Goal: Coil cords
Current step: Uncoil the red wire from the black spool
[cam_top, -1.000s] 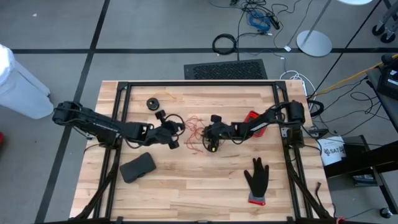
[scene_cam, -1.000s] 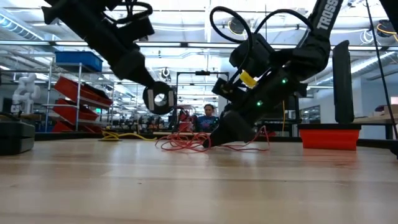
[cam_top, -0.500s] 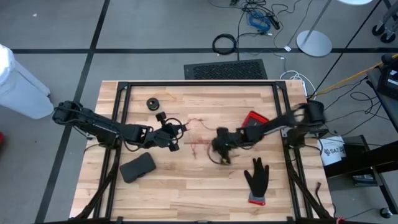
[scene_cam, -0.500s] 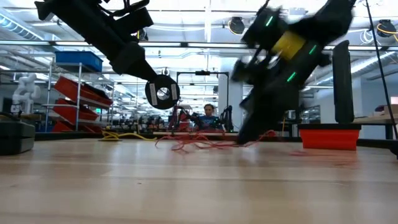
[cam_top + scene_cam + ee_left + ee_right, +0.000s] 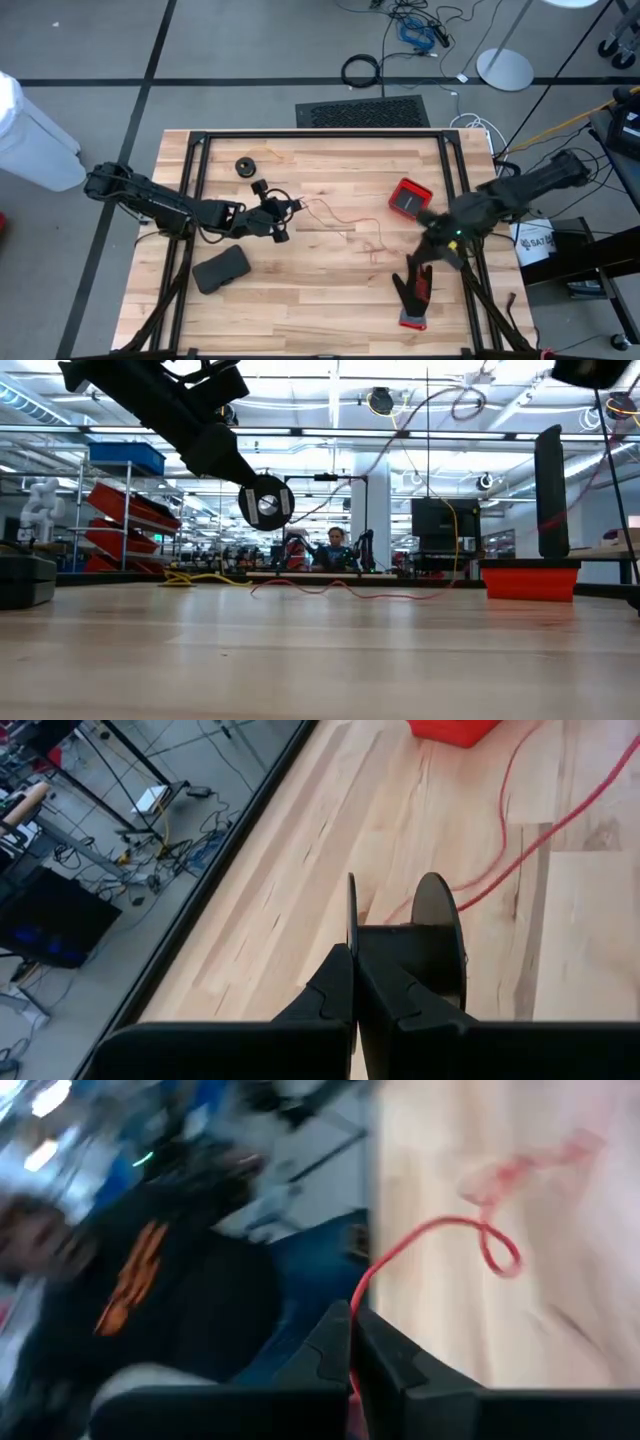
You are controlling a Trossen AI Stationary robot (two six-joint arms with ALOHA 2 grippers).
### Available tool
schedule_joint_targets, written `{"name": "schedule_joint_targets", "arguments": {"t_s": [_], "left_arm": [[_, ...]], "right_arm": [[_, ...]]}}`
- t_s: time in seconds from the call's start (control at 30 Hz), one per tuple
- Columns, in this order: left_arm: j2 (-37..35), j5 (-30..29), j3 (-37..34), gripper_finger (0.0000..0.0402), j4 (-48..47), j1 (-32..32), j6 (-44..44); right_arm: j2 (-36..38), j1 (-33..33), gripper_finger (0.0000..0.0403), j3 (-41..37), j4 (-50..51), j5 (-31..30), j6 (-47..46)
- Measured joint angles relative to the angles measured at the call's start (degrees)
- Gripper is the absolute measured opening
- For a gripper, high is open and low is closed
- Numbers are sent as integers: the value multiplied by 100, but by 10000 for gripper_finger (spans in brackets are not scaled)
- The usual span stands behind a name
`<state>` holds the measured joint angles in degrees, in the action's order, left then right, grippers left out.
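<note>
Red cord (image 5: 335, 215) runs in a loose line across the middle of the table (image 5: 320, 310), from the small black spool (image 5: 435, 935) at the left side toward the right, where a few kinks lie near the red box (image 5: 409, 197). The left gripper (image 5: 283, 207) has its jaws shut on the spool's hub, holding it well above the wood, judged so that the spool stays anchored while the cord is drawn out or wound. The right gripper (image 5: 432, 262) sits above the black glove (image 5: 412, 290) near the table's right front, jaws shut on the cord's far end; the right wrist view shows red cord (image 5: 440, 1245) leaving between the fingers, with a small loop. In the low view the cord (image 5: 400, 435) rises steeply up out of frame, so that end is lifted high. Open wood lies ahead of both arms at centre and front. A second black spool (image 5: 245, 165) and a dark pad (image 5: 221, 269) flank the left arm; the table's right rail is close beside the right gripper, leaving little room outward.
</note>
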<state>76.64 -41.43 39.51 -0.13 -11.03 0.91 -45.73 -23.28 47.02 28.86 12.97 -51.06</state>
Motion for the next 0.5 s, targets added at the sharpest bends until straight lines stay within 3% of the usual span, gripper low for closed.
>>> {"name": "schedule_joint_targets", "arguments": {"t_s": [0.17, 0.5], "left_arm": [[0, 0, 0, 0, 12, 2, -9], [0, 0, 0, 0, 10, 2, -182]], "right_arm": [[127, -405, 14, 34, 1789, -832, -423], [-1014, -464, 144, -229, 1718, -927, 251]]}}
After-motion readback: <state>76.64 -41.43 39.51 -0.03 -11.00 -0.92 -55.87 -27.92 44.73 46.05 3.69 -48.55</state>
